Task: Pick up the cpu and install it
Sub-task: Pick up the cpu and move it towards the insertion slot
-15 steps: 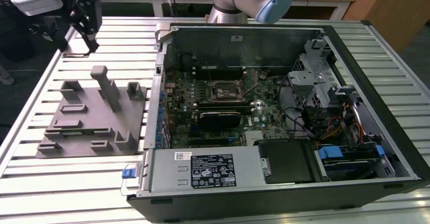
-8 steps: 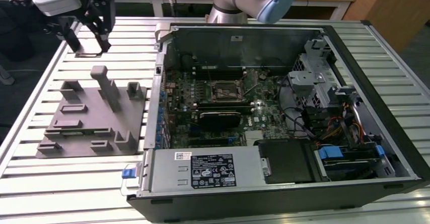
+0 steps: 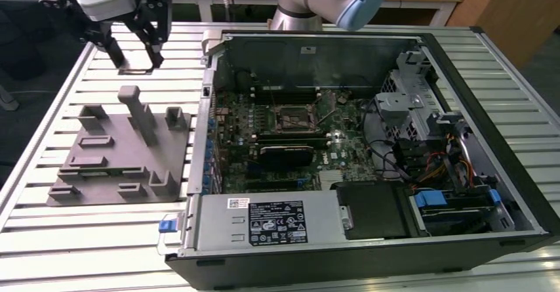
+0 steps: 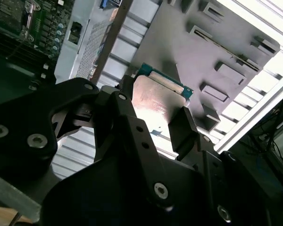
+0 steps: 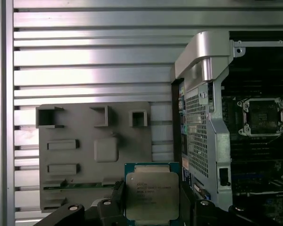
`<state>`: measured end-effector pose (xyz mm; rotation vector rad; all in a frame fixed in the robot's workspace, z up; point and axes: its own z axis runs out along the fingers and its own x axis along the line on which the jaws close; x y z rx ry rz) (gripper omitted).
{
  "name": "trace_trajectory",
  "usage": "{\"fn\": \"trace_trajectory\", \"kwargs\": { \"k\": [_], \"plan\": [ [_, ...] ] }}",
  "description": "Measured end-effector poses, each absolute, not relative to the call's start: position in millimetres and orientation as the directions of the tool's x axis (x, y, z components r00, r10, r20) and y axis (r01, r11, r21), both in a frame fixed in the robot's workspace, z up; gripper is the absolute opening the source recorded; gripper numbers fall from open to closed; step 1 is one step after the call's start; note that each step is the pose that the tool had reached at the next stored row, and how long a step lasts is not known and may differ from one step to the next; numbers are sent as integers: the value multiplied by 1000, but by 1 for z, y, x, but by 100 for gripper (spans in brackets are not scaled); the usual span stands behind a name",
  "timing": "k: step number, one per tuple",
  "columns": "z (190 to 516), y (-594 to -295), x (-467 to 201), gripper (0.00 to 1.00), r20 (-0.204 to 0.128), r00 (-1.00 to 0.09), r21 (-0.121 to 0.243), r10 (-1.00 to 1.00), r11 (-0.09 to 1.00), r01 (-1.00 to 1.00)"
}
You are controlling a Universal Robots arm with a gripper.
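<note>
The cpu (image 5: 152, 194) is a flat square chip with a silver top and a green rim. My gripper (image 5: 152, 203) is shut on it, one black finger against each side edge. In the second wrist view the cpu (image 4: 156, 99) shows tilted between the fingers of the gripper (image 4: 153, 120), above the grey fixture tray (image 4: 179, 52). In the exterior view the gripper (image 3: 136, 57) hangs over the slatted table at the far left, just beyond the fixture tray (image 3: 105, 167). The open socket (image 3: 292, 116) on the motherboard sits inside the computer case, off to the exterior view's right of the gripper.
The open computer case (image 3: 490, 193) lies flat on the slatted aluminium table (image 3: 52, 239). Its metal wall (image 5: 203, 117) stands between the tray and the socket (image 5: 263, 115). A black block (image 3: 282, 155) sits just in front of the socket. Upright posts (image 3: 140, 111) rise from the tray.
</note>
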<state>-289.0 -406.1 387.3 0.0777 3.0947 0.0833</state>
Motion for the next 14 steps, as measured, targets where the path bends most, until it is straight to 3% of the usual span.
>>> {"fn": "trace_trajectory", "kwargs": {
  "k": [14],
  "plan": [
    [387, -406, -251, 54, -43, -998, 55, 51, 997, 49]
  ]
}}
